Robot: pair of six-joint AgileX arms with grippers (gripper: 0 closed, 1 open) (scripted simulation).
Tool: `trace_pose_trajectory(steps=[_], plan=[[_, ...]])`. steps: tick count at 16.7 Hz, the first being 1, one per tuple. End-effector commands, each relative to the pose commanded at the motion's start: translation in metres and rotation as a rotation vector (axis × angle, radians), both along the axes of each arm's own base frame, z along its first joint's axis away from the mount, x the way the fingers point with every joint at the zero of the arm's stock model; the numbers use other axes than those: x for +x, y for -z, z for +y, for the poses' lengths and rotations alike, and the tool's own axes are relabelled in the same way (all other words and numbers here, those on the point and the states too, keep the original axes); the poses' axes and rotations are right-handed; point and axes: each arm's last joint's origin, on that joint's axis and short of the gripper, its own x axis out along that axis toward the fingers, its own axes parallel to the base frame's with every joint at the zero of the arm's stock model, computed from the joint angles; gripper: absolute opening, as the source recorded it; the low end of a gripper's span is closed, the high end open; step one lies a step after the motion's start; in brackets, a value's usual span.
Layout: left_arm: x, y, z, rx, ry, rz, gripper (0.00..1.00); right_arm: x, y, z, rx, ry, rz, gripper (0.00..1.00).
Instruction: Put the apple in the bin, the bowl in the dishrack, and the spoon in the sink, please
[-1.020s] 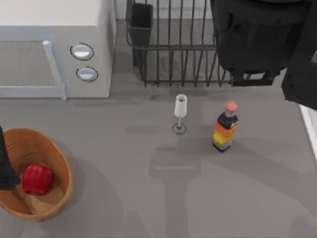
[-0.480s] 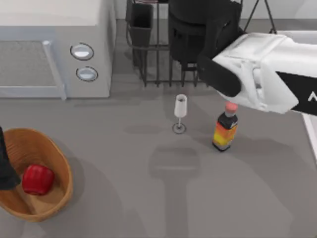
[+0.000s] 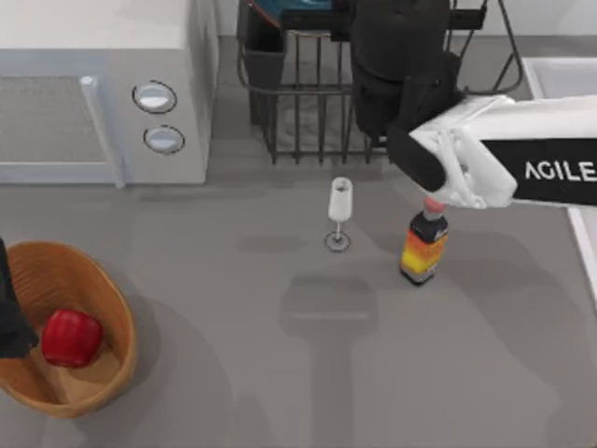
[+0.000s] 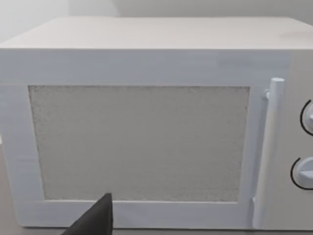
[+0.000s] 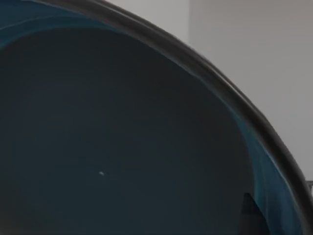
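Our right arm (image 3: 504,163) reaches from the right across the table (image 3: 280,355) to the dishrack (image 3: 317,103). Whether our right gripper holds anything, we cannot tell. The bowl (image 5: 122,147) lies right before its wrist camera, blue rim showing over the rack in the top view. Our left arm (image 3: 9,308) sits parked at the left edge, touching the bin (image 3: 93,280), the apple (image 3: 70,338) inside.

Red apple (image 3: 70,338) sitting in orange-brown woven bin (image 3: 103,289). Black wire dishrack (image 3: 317,112). Bowl (image 5: 122,147) showing dark blue inside. Grey-white microwave (image 4: 146,122).
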Motion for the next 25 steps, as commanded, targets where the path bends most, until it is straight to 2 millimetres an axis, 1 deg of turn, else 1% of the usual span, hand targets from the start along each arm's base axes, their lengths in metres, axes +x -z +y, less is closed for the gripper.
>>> trace_pose_trajectory(steps=[3, 16, 17, 25], plan=[[0.0, 0.0, 0.0, 0.0, 0.0, 0.0, 1.0, 0.0, 0.0, 0.0, 0.0, 0.0, 0.0, 0.0], [0.0, 0.0, 0.0, 0.0, 0.0, 0.0, 1.0, 0.0, 0.0, 0.0, 0.0, 0.0, 0.0, 0.98], [0.0, 0.0, 0.0, 0.0, 0.0, 0.0, 1.0, 0.0, 0.0, 0.0, 0.0, 0.0, 0.0, 1.0], [0.0, 0.0, 0.0, 0.0, 0.0, 0.0, 1.0, -0.0006, -0.0002, 0.0009, 0.0, -0.002, 0.0, 1.0]])
